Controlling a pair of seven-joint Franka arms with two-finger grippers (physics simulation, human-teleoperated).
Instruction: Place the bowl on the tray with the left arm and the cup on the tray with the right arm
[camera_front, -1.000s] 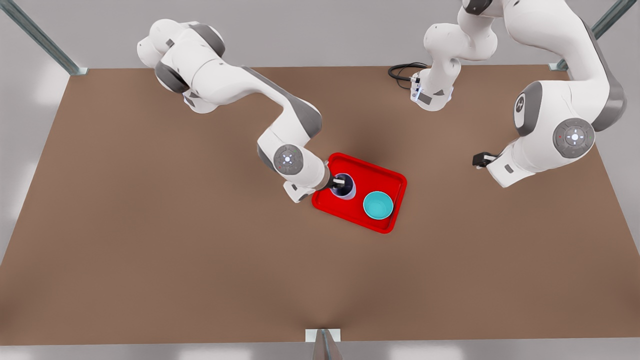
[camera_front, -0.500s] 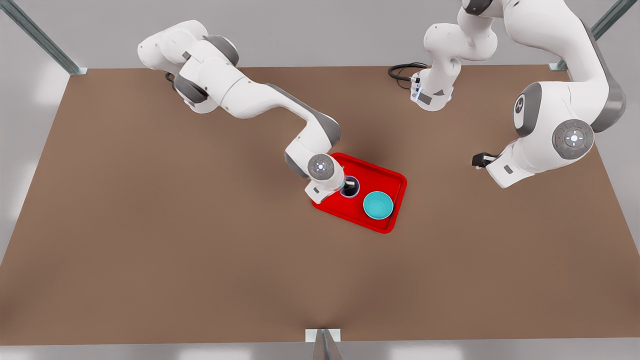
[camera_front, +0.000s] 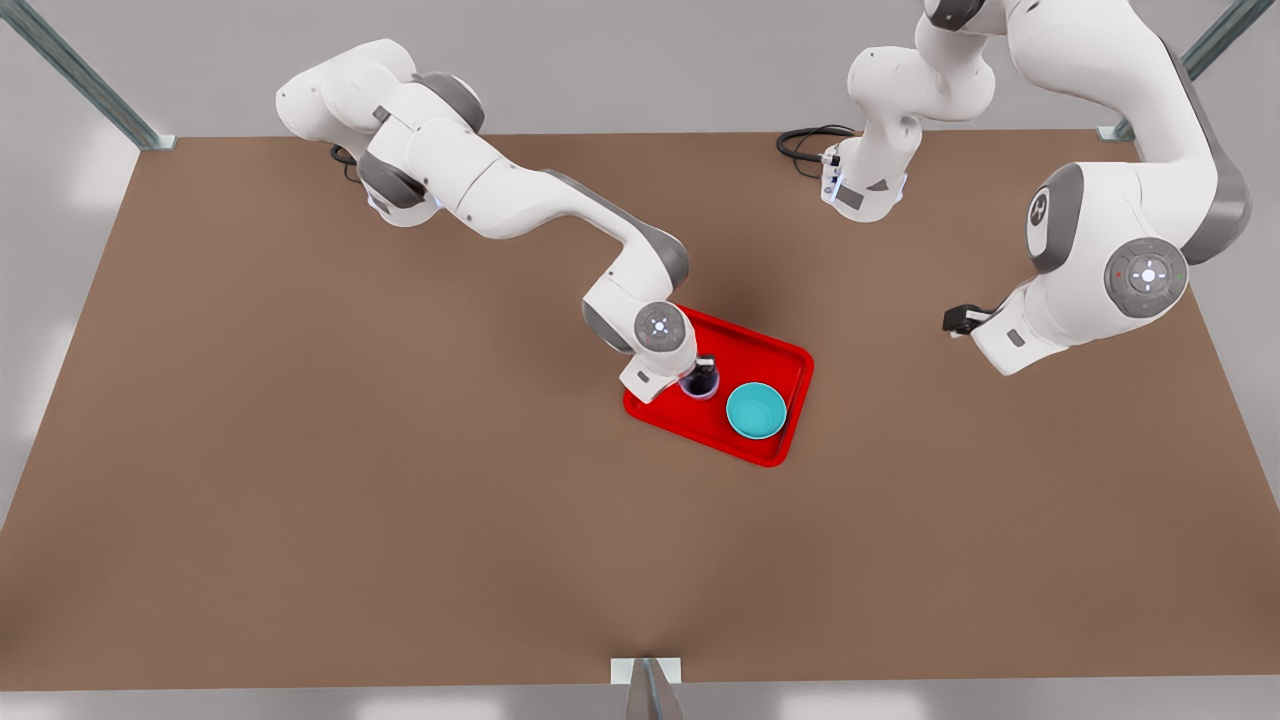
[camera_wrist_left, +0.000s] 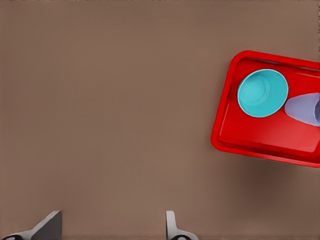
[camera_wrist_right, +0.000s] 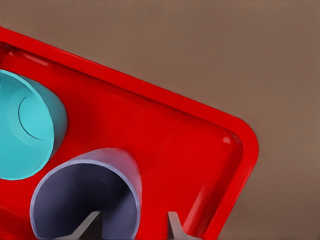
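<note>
Front view, centre of frame: the tray (camera_front: 770, 355) lies on the table (camera_front: 300, 450) with the bowl (camera_front: 755, 410) resting in its lower right part, free of either arm. I judge the bowl's half of the task complete.

The cup (camera_front: 699, 384) stands upright just to the bowl's left, inside the tray's rim; I cannot tell whether the two touch. The right gripper (camera_front: 700, 376) is at the cup, reaching in from the upper left of the frame. In the right wrist view one fingertip (camera_wrist_right: 89, 226) sits inside the cup's (camera_wrist_right: 85, 200) mouth and the other outside its wall, so the jaws straddle the rim with a narrow gap. I read this as no grip on the wall, since there is clear space between it and each fingertip.

The left gripper (camera_front: 958, 319) waits at the right of the front view, well apart from the tray. In the left wrist view its fingertips (camera_wrist_left: 112, 227) are spread wide over bare table, holding nothing.

By my judgement, what is left is to withdraw the right arm.
</note>
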